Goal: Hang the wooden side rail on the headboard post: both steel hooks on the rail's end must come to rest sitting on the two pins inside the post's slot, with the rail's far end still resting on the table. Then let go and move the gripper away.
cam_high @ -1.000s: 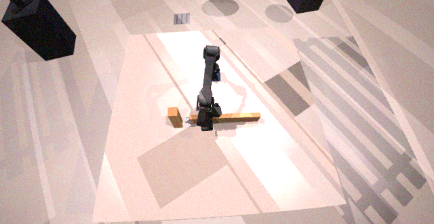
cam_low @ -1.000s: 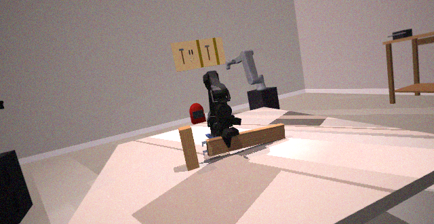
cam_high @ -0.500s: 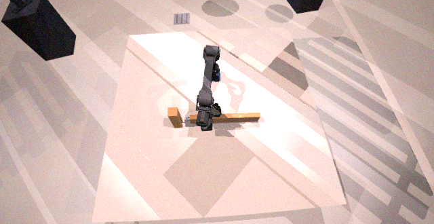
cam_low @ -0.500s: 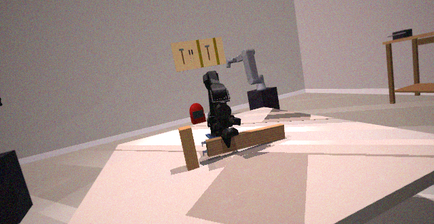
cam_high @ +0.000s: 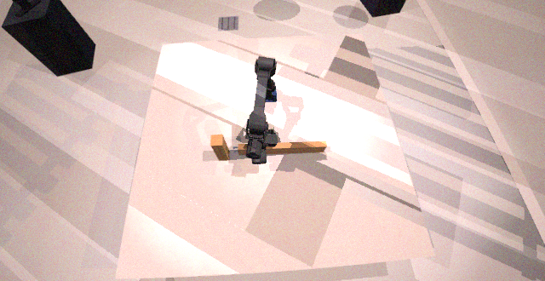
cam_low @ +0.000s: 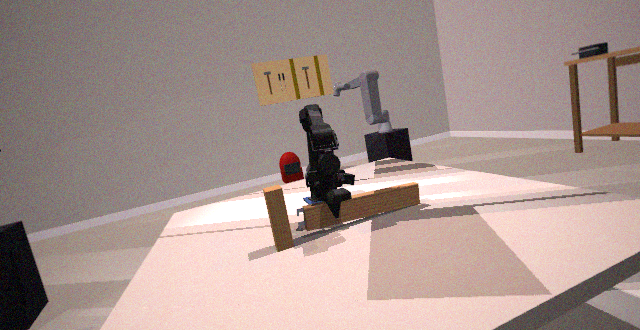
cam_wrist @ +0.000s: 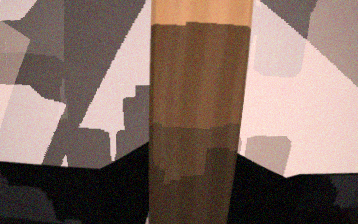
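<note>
The wooden side rail (cam_high: 298, 147) (cam_low: 385, 202) (cam_wrist: 200, 75) stands on its narrow edge, its far end down at the table. Whether its hook end is slightly raised is hard to tell. The upright headboard post (cam_high: 219, 145) (cam_low: 278, 220) is just left of that end. The upper steel hook (cam_low: 300, 212) points at the post, with a small gap between them; the lower hook (cam_low: 301, 227) is less clear. The slot and pins are hidden. My gripper (cam_high: 259, 160) (cam_low: 336, 212) (cam_wrist: 183, 147) is shut on the rail near its hook end, one finger on each side.
The table (cam_high: 192, 230) (cam_low: 225, 280) carries patches of light and shadow. Black pedestals (cam_high: 51, 34) (cam_low: 390, 145) stand beyond it, one with a grey arm (cam_low: 370, 97). A red welding mask (cam_low: 290, 166) shows behind my arm, and a wooden workbench (cam_low: 576, 110) is at the right.
</note>
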`<state>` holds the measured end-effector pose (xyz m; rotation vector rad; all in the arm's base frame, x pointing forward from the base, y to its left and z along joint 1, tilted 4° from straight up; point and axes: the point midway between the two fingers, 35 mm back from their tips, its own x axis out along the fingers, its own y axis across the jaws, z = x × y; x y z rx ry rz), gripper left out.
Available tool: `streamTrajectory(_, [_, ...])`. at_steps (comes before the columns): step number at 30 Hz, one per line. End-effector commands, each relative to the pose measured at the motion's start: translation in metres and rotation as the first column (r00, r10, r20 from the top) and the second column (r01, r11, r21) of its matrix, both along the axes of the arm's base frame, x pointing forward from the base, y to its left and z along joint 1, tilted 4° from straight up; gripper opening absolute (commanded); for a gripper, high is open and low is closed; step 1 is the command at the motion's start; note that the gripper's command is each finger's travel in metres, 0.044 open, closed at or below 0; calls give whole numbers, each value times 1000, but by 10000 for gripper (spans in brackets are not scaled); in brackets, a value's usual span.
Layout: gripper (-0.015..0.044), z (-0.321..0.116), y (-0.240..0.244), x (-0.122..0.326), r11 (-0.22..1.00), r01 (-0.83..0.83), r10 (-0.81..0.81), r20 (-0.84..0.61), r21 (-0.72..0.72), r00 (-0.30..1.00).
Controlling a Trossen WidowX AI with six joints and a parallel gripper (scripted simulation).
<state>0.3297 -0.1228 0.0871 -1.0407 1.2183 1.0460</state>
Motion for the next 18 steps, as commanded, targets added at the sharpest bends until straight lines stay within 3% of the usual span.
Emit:
streamTrajectory(1, [0,3,-2,1,1000,-3,3,6,-6,1000])
streamTrajectory(18, [0,3,-3,1,1000,-3,3,6,-6,1000])
